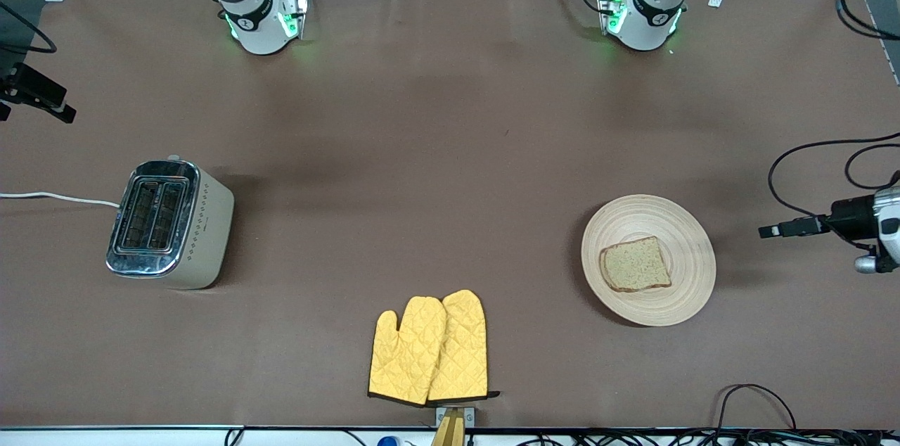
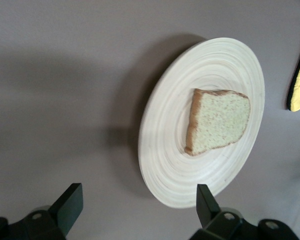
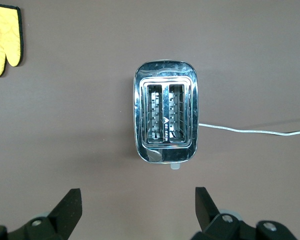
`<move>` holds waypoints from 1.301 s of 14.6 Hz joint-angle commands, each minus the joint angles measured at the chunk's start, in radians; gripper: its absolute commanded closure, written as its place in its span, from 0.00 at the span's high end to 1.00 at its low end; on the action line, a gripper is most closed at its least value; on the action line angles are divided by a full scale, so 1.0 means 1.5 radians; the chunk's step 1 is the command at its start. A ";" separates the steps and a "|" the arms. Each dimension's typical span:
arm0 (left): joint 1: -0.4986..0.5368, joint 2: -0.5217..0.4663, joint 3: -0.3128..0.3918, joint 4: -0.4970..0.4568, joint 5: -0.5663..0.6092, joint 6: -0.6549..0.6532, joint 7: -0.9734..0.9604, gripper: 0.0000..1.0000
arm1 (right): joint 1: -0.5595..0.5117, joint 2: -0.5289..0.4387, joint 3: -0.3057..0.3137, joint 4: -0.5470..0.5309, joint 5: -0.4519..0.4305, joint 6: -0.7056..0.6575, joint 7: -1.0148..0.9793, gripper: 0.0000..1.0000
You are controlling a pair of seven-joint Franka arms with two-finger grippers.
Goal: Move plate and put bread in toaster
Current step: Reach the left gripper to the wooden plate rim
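Note:
The pale wooden plate (image 1: pixel 689 235) lies toward the left arm's end of the table, with the brown bread slice (image 1: pixel 635 264) flat on it. The cream and chrome toaster (image 1: pixel 169 221) stands toward the right arm's end, both slots up. Both hands show in the front view. In the left wrist view my left gripper (image 2: pixel 140 205) is open and empty, high over the cloth beside the plate (image 2: pixel 170 150) and bread (image 2: pixel 218 121). In the right wrist view my right gripper (image 3: pixel 137 207) is open and empty, high over the cloth beside the toaster (image 3: pixel 166 119).
Two yellow quilted oven mitts (image 1: pixel 430 347) lie near the table's front edge, between toaster and plate. The toaster's white cord (image 1: pixel 56 198) runs off the table's end. Black grippers and cables show at both ends.

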 commanded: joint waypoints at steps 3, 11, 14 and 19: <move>-0.006 0.057 -0.006 0.024 -0.068 0.015 0.035 0.84 | 0.001 -0.005 0.000 -0.004 0.006 0.000 -0.007 1.00; -0.023 0.120 -0.014 0.060 -0.108 0.029 0.036 0.60 | 0.001 -0.005 0.000 -0.004 0.006 0.000 -0.007 1.00; -0.031 0.133 -0.015 0.064 -0.127 0.037 0.036 0.56 | 0.001 -0.005 0.000 -0.004 0.006 0.000 -0.007 1.00; -0.031 0.157 -0.016 0.064 -0.142 0.040 0.058 0.43 | 0.001 -0.005 0.000 -0.004 0.006 -0.001 -0.007 1.00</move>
